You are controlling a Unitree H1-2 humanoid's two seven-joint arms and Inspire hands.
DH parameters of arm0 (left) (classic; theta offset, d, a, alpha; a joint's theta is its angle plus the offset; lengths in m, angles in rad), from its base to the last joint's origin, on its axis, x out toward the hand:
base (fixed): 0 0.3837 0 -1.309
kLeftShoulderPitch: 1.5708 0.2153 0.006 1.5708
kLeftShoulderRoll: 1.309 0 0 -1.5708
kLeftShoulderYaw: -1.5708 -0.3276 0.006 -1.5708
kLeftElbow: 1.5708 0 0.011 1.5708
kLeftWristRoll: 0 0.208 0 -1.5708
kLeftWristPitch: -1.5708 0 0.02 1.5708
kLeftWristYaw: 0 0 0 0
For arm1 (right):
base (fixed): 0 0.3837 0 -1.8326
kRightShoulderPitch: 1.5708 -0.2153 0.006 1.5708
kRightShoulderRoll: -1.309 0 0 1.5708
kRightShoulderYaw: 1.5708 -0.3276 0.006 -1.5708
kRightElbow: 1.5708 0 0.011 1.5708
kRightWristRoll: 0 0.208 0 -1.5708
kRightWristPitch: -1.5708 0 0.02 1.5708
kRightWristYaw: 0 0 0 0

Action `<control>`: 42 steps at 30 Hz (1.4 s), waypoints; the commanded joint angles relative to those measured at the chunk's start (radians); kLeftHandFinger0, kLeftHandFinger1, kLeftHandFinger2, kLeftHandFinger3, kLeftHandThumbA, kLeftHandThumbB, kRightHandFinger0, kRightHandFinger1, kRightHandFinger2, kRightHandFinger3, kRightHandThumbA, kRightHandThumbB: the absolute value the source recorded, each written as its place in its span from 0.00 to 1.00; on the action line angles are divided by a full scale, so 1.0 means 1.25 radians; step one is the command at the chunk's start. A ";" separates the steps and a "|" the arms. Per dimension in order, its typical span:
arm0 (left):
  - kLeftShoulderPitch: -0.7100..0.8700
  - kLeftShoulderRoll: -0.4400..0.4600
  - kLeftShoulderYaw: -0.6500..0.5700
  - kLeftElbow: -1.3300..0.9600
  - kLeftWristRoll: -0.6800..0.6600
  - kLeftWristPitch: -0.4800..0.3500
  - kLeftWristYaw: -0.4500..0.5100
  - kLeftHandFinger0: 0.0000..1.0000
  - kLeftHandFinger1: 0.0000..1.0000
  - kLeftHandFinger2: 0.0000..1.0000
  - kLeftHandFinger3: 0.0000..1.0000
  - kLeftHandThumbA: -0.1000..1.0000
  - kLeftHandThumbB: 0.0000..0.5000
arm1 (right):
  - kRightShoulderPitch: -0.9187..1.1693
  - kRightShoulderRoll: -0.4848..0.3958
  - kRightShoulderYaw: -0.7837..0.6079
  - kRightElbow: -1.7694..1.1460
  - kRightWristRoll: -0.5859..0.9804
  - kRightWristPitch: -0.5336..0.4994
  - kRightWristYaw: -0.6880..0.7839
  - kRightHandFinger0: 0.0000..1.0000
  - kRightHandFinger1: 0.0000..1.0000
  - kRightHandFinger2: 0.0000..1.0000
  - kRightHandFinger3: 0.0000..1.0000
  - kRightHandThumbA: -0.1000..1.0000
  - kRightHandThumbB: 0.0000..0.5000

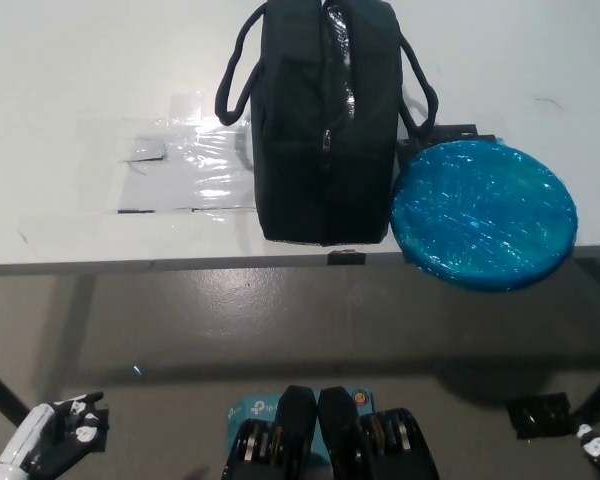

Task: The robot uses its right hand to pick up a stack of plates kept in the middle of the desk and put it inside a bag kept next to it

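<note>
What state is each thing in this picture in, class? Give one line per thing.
stack of plates: wrapped in shiny blue film, flat on the desk, overhanging its near edge.
bag: upright beside the plates, handles hanging outward.
left hand: low, below the desk edge, holding nothing.
right hand: barely visible at the corner.

Looks like a robotics lab or test room. Plain white bench (100, 90) with clear tape patches (195, 165) and black tape marks (140, 157) fixing positions on its top. Bare grey floor (280, 320) below, with a black metal bench leg (2, 392) at lower left
</note>
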 commanded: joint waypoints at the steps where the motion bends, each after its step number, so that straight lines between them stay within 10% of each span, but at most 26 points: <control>1: -0.013 0.027 0.005 -0.030 0.001 0.003 -0.017 0.65 0.72 0.84 0.88 0.00 0.18 | -0.025 -0.057 0.090 -0.247 -0.444 0.101 0.003 1.00 1.00 1.00 1.00 0.82 1.00; 17: -0.011 0.027 -0.001 -0.035 0.005 0.017 -0.018 0.68 0.74 0.84 0.81 0.00 0.19 | -0.149 0.032 0.149 -0.391 -0.713 0.141 -0.007 1.00 1.00 1.00 1.00 0.73 1.00; 42: -0.009 0.034 -0.011 -0.035 0.011 0.020 -0.029 0.77 0.78 0.86 0.80 0.00 0.15 | -0.281 -0.046 0.369 -0.186 -0.891 0.104 0.020 1.00 1.00 1.00 1.00 0.80 1.00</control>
